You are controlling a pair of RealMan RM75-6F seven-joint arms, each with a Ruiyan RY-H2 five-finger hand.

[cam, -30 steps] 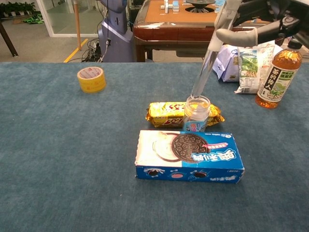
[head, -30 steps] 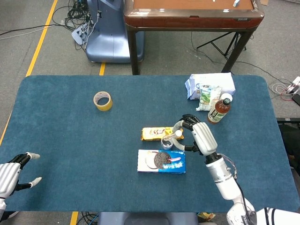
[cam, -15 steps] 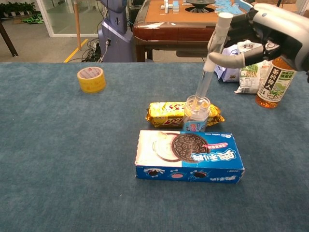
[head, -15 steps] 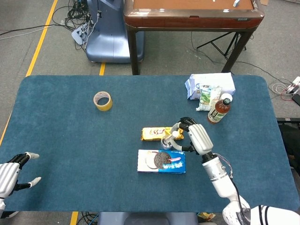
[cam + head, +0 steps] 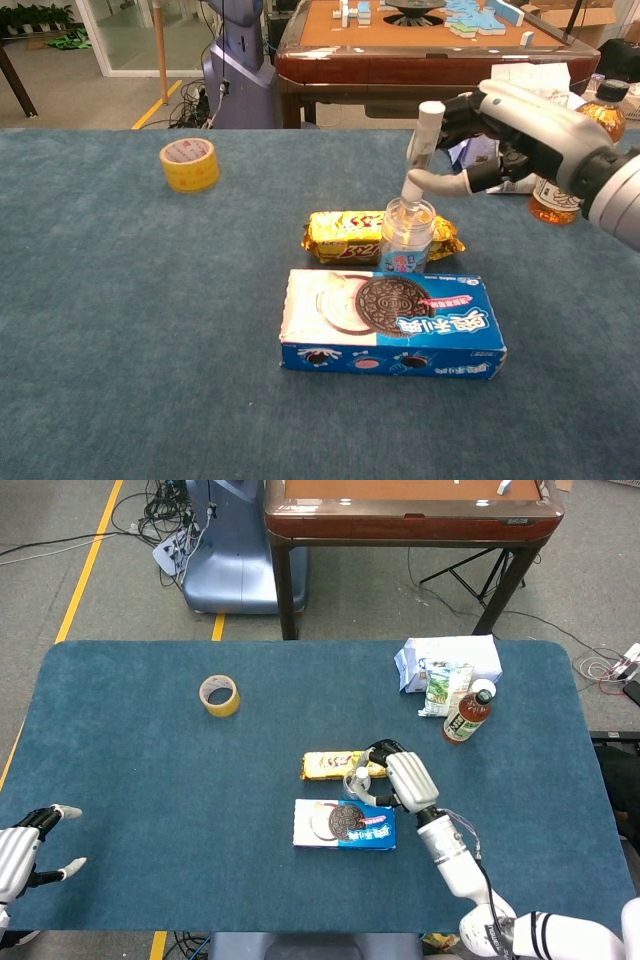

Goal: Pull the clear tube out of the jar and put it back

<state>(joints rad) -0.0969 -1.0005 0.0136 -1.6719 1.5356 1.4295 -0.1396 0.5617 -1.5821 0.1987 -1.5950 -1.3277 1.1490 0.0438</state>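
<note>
A small clear jar (image 5: 406, 238) with a blue label stands between a yellow snack pack (image 5: 345, 235) and a blue cookie box (image 5: 390, 325). The clear tube (image 5: 421, 145) with a white cap stands tilted in the jar's mouth, its lower part inside. My right hand (image 5: 505, 125) grips the tube's upper part just above the jar. In the head view the right hand (image 5: 398, 776) covers most of the jar (image 5: 354, 785). My left hand (image 5: 25, 852) is held open above the table's near left edge, holding nothing.
A yellow tape roll (image 5: 219, 695) lies at the far left. A tea bottle (image 5: 467, 712) and white snack bags (image 5: 445, 666) stand at the far right. A brown table (image 5: 410, 510) is beyond the blue table (image 5: 140, 780).
My right hand has come down and toward the jar with the tube. The tube has slid deeper into the jar. The left hand has stayed still.
</note>
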